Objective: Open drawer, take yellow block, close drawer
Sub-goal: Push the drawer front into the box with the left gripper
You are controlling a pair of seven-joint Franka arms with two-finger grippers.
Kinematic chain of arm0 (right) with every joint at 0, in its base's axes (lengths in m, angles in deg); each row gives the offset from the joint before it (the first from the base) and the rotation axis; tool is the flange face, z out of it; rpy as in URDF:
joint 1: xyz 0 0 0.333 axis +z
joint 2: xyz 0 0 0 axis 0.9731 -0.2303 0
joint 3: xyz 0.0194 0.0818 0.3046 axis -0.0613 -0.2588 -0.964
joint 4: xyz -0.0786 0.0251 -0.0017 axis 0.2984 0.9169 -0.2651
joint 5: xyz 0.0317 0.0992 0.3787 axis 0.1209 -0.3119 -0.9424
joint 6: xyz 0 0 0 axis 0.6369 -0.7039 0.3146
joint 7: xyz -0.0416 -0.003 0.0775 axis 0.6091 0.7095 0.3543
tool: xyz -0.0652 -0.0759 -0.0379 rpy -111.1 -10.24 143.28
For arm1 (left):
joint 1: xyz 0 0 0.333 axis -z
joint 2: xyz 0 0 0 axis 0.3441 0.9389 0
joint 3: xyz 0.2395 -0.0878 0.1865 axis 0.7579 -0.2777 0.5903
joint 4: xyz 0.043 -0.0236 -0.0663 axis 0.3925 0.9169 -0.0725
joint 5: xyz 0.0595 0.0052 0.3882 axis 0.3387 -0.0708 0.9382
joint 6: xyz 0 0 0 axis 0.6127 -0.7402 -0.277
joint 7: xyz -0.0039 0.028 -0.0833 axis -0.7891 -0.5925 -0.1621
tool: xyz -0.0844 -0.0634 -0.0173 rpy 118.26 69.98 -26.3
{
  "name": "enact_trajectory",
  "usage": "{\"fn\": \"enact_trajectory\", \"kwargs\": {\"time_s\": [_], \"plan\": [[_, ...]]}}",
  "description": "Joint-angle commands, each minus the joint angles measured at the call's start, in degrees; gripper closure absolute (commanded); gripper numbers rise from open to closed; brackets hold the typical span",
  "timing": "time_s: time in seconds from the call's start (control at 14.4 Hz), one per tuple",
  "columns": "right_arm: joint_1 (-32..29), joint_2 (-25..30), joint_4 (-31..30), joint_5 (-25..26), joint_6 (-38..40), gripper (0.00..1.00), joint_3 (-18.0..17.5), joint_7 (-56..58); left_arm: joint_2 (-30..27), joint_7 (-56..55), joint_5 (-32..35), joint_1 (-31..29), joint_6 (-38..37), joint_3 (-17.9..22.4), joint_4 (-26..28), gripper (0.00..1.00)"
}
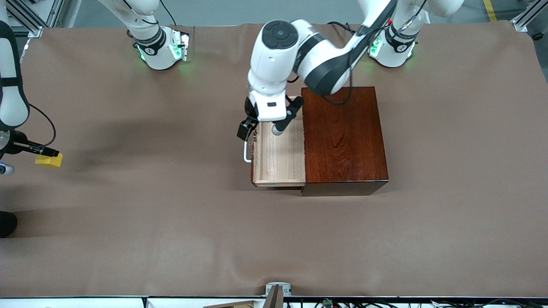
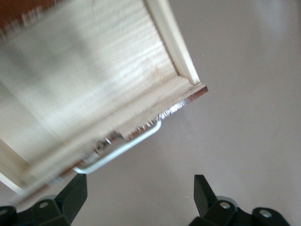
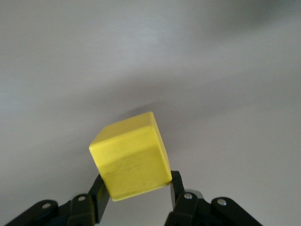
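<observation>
While right gripper [image 3: 136, 195] clamps yellow block [image 3: 130, 156], left gripper [image 2: 140, 193] gapes over drawer [image 1: 278, 156].

Glossy mahogany box [image 1: 344, 137]; pale matt wood drawer [image 1: 278, 156].

The right arm [image 1: 10, 85] is cut off by the front view's edge; only part shows, and its gripper's [image 1: 47, 152] fingers are too small to tell apart there. The left wrist view is motion-blurred across the drawer [image 2: 89, 89]. The left arm [image 1: 278, 72] hides the drawer's corner nearest the bases.
</observation>
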Motion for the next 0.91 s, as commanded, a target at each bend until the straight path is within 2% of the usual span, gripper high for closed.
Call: {"fn": "enact_trajectory", "kwargs": {"time_s": [0.0,0.28,0.63,0.84], "plan": [[-4.1,-2.2,-1.2,1.2,-3.6,1.00,-1.3,3.6,4.7,-11.2,-0.7,2.5,3.7,1.5,-4.1,0.00],[-5.8,-6.2,-1.2,1.2,-5.7,1.00,-1.3,5.5,6.7,-20.9,-0.5,4.9,5.2,1.9,-4.0,0.00],[-4.2,-7.9,-1.3,1.2,-5.6,1.00,-1.3,5.2,10.3,-23.9,-0.3,5.5,4.5,1.9,-3.9,0.00],[-3.4,-8.9,-1.3,1.2,-5.6,0.97,-1.3,4.9,10.7,-23.8,-0.1,5.3,0.9,1.9,-3.7,0.00]]}}
